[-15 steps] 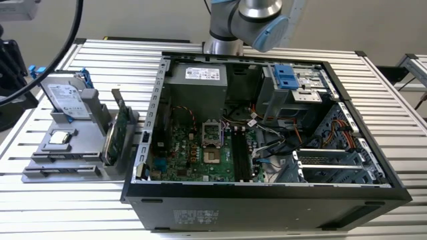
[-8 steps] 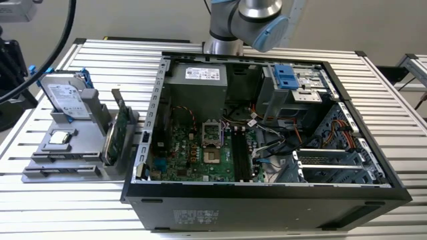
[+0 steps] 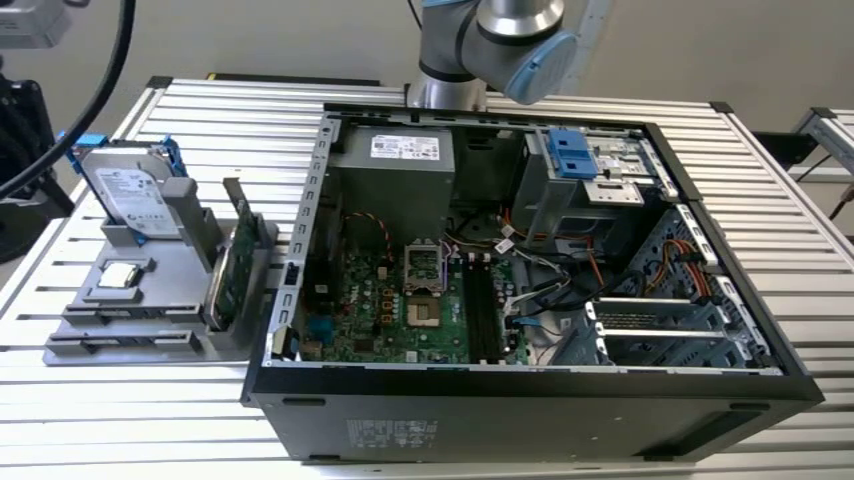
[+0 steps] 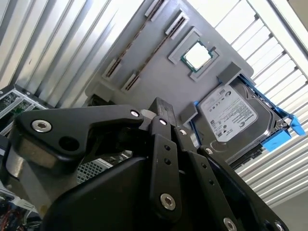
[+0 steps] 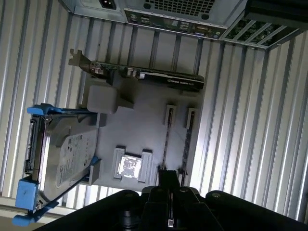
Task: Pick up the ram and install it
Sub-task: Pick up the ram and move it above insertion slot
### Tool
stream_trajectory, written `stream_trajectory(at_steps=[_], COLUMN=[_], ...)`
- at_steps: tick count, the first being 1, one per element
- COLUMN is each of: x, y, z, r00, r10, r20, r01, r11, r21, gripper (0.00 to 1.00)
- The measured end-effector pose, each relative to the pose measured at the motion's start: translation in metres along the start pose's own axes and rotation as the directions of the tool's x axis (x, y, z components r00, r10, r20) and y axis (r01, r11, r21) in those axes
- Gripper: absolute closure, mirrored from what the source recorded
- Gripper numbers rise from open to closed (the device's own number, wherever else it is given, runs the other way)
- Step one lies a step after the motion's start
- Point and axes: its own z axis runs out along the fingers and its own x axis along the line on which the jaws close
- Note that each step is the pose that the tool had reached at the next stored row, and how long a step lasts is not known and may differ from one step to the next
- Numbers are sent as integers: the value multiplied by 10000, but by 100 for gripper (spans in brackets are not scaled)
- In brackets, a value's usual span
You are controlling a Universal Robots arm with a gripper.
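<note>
Three views, taken in turn. Exterior view first: open computer case across the middle and right of the frame, motherboard lying bare inside; at the exterior view's left a grey parts holder carrying a hard drive with blue rails toward the upper left, a green expansion card on edge just beside the case, a processor below the drive. Robot arm at top centre of the frame. Second wrist view: gripper hanging well above the holder, black fingers drawn together, tips meeting; cannot tell of anything thin nipped in the seam. Two long slots side by side near the processor, alike, brownish lines inside. First wrist view: same closed gripper, same two slots lying between expansion card and gripper. Cannot place the ram for certain: too fine to judge between seated in a slot, pinched in the seam, or already in the motherboard. Probably light, stiff, thin and easily damaged; best taken by the bare long edges near mid-length, clear of chips and contacts
</note>
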Motion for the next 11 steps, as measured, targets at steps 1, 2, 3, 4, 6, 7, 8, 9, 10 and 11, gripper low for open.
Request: stream_trajectory(at_steps=[1, 2, 3, 4, 6, 7, 8, 9, 10, 11], x=[0, 0, 1, 1, 1, 1, 1, 1, 1, 1], y=[-1, -3, -4, -5, -7, -7, -7, -7, -8, -8], z=[0, 0, 0, 0, 0, 0, 0, 0, 0, 0], r00=[10000, 9999, 9998, 9996, 9993, 9991, 9989, 9988, 9987, 9987], r10=[71, 143, 207, 266, 372, 419, 458, 483, 501, 514], r20=[3, 7, 11, 13, 18, 20, 22, 23, 24, 25], r01=[-71, -143, -207, -266, -372, -419, -458, -483, -501, -514], r11=[10000, 9999, 9998, 9996, 9993, 9991, 9989, 9988, 9987, 9987], r21=[0, -1, -1, -1, -2, -2, -2, -2, -2, -2], gripper=[100, 100, 100, 100, 100, 100, 100, 100, 100, 100])
